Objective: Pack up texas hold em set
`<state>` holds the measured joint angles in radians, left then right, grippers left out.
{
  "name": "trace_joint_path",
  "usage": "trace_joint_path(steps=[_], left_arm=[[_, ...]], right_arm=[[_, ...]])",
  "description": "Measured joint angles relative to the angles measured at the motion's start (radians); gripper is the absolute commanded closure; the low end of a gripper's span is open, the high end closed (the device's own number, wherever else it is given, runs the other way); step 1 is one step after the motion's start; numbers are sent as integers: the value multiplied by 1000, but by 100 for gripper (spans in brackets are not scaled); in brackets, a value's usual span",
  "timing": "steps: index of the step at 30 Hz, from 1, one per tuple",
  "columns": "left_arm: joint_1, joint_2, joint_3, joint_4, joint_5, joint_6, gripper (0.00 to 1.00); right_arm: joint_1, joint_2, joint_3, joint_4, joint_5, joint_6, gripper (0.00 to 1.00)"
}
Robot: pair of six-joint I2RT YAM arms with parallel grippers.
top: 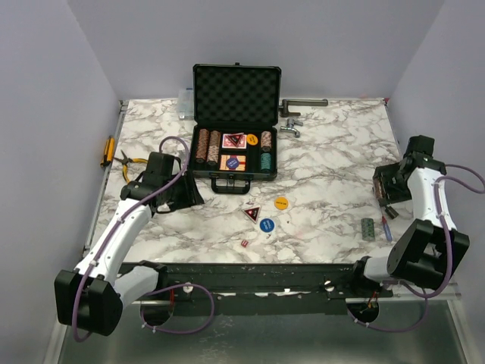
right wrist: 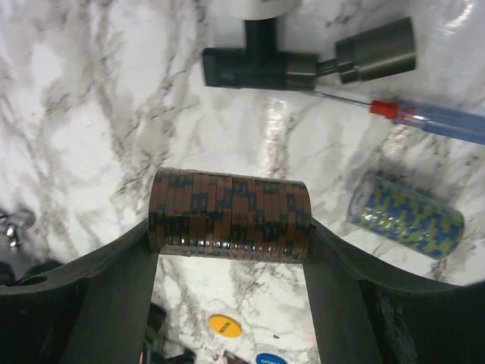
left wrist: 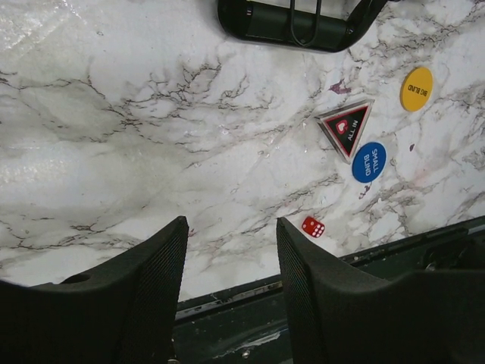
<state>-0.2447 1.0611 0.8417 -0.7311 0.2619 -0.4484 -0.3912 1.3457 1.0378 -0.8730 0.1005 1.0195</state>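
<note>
Right gripper (right wrist: 231,227) was clamped on the brown stack (right wrist: 229,214) — chips lying sideways, the roll's long axis running straight across from one finger to the other, ends pressed on the pads. That was the relation to watch. The case (top: 236,91) sat open well off to those jaws' left, across the table, with its rows of chips running front to back, so by my read the roll would have to be carried over and turned to line up with a slot. Which slot was free was too small to tell.

Left gripper (left wrist: 231,227) was released, fingers apart over bare marble with nothing between them. It was the nearer arm to the case, with the case handle just ahead of its tips. The die (left wrist: 313,227) lay just off its right finger. Farther out on that side were the blue disc (left wrist: 369,161), the triangle (left wrist: 347,129) and the yellow disc (left wrist: 417,89).

The right wrist view gave what the top view couldn't — the grip itself, since the top view showed only the gripper's dark body and part of the stack. It also showed a teal stack (right wrist: 407,214) lying loose just beyond the right finger, its axis slanted. A screwdriver (right wrist: 439,121) lay past the tips. Only the top view showed the case together with both arms, and so the way across.
</note>
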Motion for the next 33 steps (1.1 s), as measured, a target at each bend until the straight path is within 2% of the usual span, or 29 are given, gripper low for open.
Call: trace_joint_path(steps=[14,20,27,33], left_arm=[[-52,-99,0,-61,-58,12,49],[-52,-114,4,-88,-65,12,48],[-52,-178,3,-103,-72,-3,48],[-52,-265,-72,-96,-80,-64,48]], right_arm=[[108,42,161,48,-174,-64,99],[233,126,279,86,-233,-110,100],[381,286,523,95,-287,-172,99],[444,337,562,72,-315,-90,99]])
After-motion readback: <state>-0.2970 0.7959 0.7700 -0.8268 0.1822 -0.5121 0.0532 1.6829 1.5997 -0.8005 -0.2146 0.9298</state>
